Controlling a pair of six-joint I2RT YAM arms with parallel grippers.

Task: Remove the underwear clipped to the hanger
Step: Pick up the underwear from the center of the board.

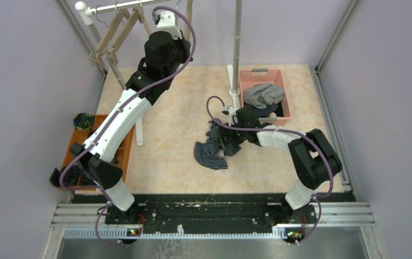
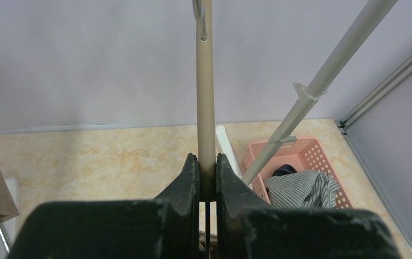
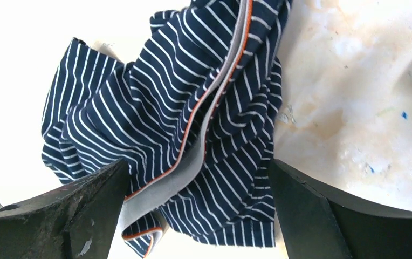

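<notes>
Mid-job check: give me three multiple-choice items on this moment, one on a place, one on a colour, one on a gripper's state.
1. The dark-blue pinstriped underwear lies: A on the table under the right gripper; B in the orange tray; C over the rail.
2. The basket is: A green; B yellow; C pink.
3. The left gripper is: A wide open; B shut on the hanger bar; C holding a garment.
Answers: 1 A, the right wrist view shows it spread on the tabletop between open jaws. 2 C, its perforated walls are pink. 3 B, both fingers clamp the beige bar.
</notes>
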